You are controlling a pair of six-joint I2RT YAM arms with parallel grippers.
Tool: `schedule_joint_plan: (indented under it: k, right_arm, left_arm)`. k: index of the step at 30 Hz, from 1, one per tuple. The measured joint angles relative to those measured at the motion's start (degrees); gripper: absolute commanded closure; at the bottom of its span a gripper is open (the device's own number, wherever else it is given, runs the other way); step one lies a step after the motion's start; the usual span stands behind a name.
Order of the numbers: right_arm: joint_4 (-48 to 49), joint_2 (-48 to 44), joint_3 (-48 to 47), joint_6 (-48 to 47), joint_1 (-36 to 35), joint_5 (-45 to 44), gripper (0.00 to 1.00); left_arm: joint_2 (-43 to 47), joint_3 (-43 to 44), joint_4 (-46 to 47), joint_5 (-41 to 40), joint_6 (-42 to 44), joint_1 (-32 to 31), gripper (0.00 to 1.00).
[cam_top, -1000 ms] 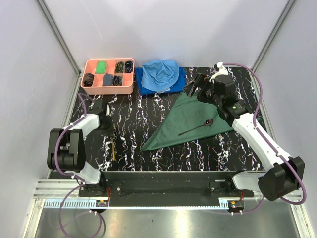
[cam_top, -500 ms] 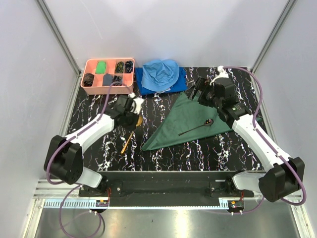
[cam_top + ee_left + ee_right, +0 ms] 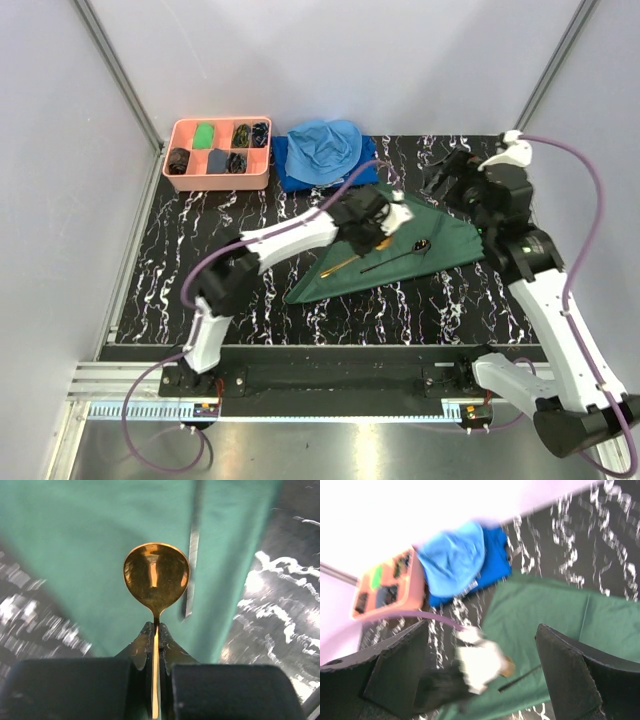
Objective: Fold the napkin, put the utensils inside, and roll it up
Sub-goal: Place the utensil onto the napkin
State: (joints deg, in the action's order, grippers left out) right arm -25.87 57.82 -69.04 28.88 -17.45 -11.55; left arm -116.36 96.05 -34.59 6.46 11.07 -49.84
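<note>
Left wrist view: left pincer (image 3: 156, 630) clamps the gold spoon (image 3: 156, 575) by its handle; below it lies the folded green napkin (image 3: 100, 555), another utensil (image 3: 192, 555) resting there just ahead. Farther off, right pincer (image 3: 443, 180) gapes empty. Placing, then rolling, remain

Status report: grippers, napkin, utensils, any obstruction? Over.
Left gripper shut on gold metal spoon, above large dark green cloth napkin. Right gripper open, holding nothing. Second slim utensil lies on napkin. No obstruction seen.

I can read no words, numbers or brand marks anywhere in my views. A pale patch on the royal-blue cloth (image 3: 495, 560) is too blurred to make out.
</note>
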Motion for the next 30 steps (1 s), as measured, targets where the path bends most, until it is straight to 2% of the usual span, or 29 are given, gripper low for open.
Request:
schedule_joint_plan:
  k: [4, 14, 30]
  right_arm:
    - [-0.6, -3.3, -1.8, -0.2, 0.0, -1.3, 0.04]
    - [-3.1, -4.1, -1.8, -0.1, 0.0, -1.2, 0.04]
    - [-4.0, -4.0, -0.9, 0.1, 0.0, -0.7, 0.03]
  left_arm:
    - [-8.0, 8.8, -2.8, 0.9, 2.6, -3.6, 1.00]
    - [-18.6, 24.6, -7.0, 2.3, 6.6, -8.0, 1.00]
    - [-28.1, 34.2, -9.0, 3.0, 5.3, -8.9, 1.00]
